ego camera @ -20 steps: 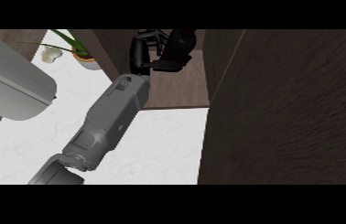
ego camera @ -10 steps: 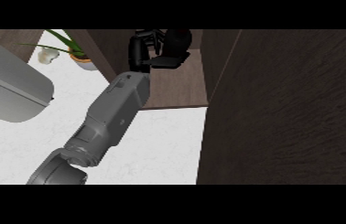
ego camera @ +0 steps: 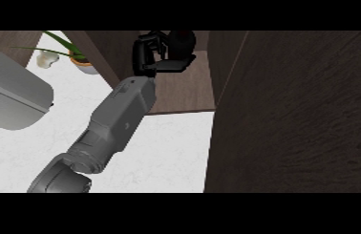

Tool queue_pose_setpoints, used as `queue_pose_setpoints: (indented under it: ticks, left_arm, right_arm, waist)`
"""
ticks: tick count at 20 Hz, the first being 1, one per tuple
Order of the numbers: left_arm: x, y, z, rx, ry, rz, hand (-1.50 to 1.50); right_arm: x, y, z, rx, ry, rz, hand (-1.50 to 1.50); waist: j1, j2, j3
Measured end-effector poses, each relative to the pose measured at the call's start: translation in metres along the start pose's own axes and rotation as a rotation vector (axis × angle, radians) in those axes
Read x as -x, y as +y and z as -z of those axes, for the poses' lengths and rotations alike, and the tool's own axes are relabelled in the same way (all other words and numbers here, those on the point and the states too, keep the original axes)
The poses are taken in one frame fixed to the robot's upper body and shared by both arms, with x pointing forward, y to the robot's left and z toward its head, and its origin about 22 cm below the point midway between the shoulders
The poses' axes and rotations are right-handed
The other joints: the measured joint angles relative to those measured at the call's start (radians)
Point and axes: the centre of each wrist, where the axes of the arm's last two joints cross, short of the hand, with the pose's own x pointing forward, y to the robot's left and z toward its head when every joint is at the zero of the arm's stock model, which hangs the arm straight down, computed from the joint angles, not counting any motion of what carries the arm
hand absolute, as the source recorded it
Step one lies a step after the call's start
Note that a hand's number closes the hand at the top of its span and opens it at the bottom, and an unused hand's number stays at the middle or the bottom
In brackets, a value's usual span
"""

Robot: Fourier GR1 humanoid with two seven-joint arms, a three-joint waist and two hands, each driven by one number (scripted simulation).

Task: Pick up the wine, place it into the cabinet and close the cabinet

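Note:
The wine bottle (ego camera: 185, 41) is a dark shape at the top of the head view, inside the open dark-wood cabinet (ego camera: 185, 92). My left hand (ego camera: 156, 56) is shut on it: the fingers curl over from the left and the thumb lies beneath, hiding most of the bottle. The grey forearm rises from the lower left up to the cabinet opening. The cabinet door (ego camera: 296, 113) stands open and fills the right side of the view. My right hand does not show.
A grey rounded appliance (ego camera: 17, 99) sits on the white counter (ego camera: 169, 147) at the left edge. A potted plant (ego camera: 81, 61) stands behind it, beside the cabinet's left wall.
Little differs. The hand with the bottle has stayed in the cabinet opening, shifting only slightly, and the forearm has leaned a touch more to the left.

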Motion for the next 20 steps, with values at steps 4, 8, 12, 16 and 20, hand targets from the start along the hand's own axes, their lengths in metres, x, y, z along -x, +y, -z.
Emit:
queue_pose_setpoints:
  ticks: [4, 8, 12, 16, 20]
  left_arm:
    - [0.003, 0.001, -0.002, -0.014, 0.002, 0.024, 1.50]
    - [0.005, 0.004, -0.002, -0.016, 0.013, 0.058, -1.50]
    - [0.009, 0.005, -0.005, -0.023, 0.017, 0.101, -1.50]
    - [0.008, 0.008, -0.004, -0.026, 0.023, 0.145, -1.50]
    - [0.014, 0.012, -0.008, -0.027, 0.023, 0.192, -1.50]
  right_arm:
    - [-0.001, 0.001, 0.001, -0.011, 0.002, -0.005, -1.50]
    - [-0.003, 0.003, 0.003, -0.017, -0.011, 0.002, -1.50]
    - [-0.004, 0.005, 0.005, -0.015, -0.013, 0.004, -1.50]
    - [-0.003, 0.004, 0.004, -0.013, -0.016, -0.002, -1.50]
    - [-0.003, 0.004, 0.005, -0.013, -0.016, 0.000, -1.50]
  waist:
    - [-0.006, 0.002, -0.001]
    - [-0.006, 0.003, 0.000]
    - [-0.005, 0.004, -0.001]
    - [-0.011, 0.006, 0.000]
    - [-0.013, 0.008, -0.001]
